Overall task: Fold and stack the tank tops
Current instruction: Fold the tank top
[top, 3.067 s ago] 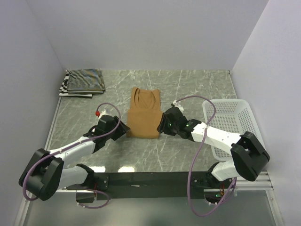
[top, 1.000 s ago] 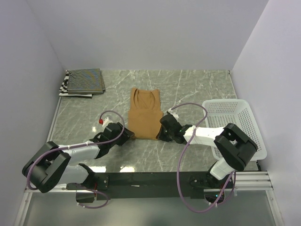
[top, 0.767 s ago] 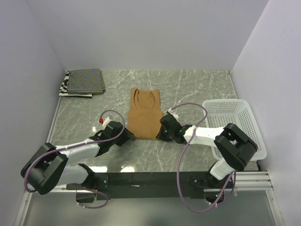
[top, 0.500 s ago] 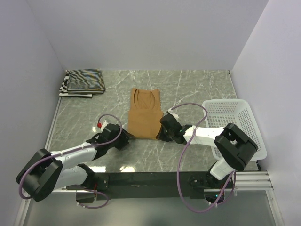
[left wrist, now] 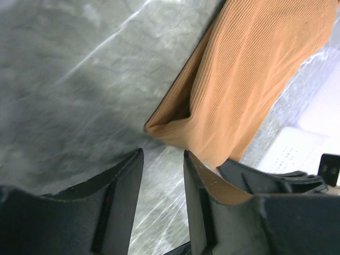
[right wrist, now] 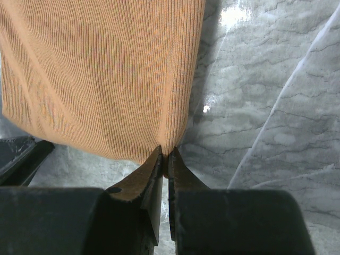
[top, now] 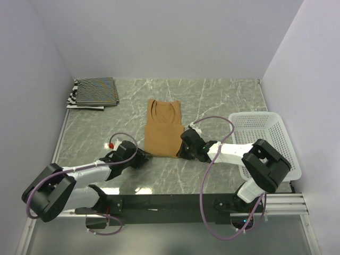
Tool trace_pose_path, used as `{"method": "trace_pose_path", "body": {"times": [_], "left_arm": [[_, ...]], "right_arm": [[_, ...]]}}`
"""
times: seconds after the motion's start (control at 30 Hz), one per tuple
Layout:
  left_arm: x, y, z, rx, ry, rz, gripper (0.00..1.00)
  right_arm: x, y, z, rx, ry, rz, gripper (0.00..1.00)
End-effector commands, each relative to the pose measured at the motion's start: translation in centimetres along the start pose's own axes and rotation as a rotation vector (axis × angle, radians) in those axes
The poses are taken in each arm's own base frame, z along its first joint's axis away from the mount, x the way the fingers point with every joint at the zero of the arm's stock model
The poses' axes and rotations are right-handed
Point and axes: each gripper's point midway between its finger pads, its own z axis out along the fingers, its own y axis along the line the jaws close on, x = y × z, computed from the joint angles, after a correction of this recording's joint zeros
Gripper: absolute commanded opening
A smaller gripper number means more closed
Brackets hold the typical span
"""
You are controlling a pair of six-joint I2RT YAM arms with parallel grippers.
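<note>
Right fingers [right wrist: 152, 171] clenched on tan top [top: 163, 130] near-right hem corner. Left fingers [left wrist: 126, 178] parted, empty, just short of near-left corner, low over bench [top: 223, 98].

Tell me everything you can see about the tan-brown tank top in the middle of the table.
The tan-brown tank top is soft, finely ribbed fabric, lying flat on the grey marble table as a narrow rectangle, scooped neckline at the far end. At its near left corner the layers gape, so it looks folded. The right gripper is shut on its near right corner. The left gripper stands open just short of the near left corner, not touching it.
</note>
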Motion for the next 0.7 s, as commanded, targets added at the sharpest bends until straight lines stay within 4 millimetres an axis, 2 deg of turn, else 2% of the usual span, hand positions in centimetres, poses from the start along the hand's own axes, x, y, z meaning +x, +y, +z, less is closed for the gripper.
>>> {"method": "trace_pose_path", "body": {"times": [0.0,0.3,0.5,0.67], "left_arm": [[-0.7,8.2,0.5,-0.275,-0.057,0.029,0.45],[-1.5,8.8,0.2,-0.242,-0.103,0.017,0.5],[-2.3,8.5,0.1,-0.247,-0.142,0.028,0.49],[-2.8,9.0,0.3,-0.288,-0.169,0.045,0.47]], "right_arm": [[3.1,-5.3,0.3,0.173,0.087,-0.056,0.0],[3.3,-5.6,0.4,0.173,0.092,-0.056,0.0],[3.3,-5.7,0.5,0.178,0.093,-0.058,0.0],[3.3,-5.7,0.4,0.179,0.092,-0.066,0.0]]}}
